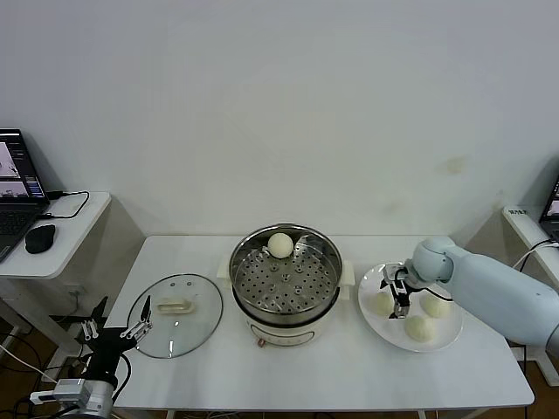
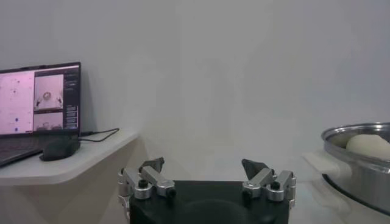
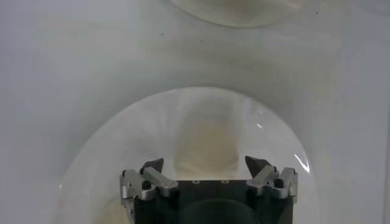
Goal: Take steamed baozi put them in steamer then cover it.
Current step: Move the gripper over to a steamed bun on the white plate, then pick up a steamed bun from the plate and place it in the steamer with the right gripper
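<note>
1 bun [image 1: 280,244] already in steamer [image 1: 285,284]; 3 left on plate [image 1: 410,342]. Right gripper [image 1: 400,299] down over plate bun [image 1: 382,302], jaws apart, not clamped yet. Left gripper [image 1: 115,333] idle, spread wide by tabletop edge. Lid [image 1: 175,316] still off, beside steamer.

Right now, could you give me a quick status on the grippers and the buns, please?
Right gripper down over a bun on the plate. Left gripper open, parked by the lid. One bun in steamer. Nothing blocking.
</note>
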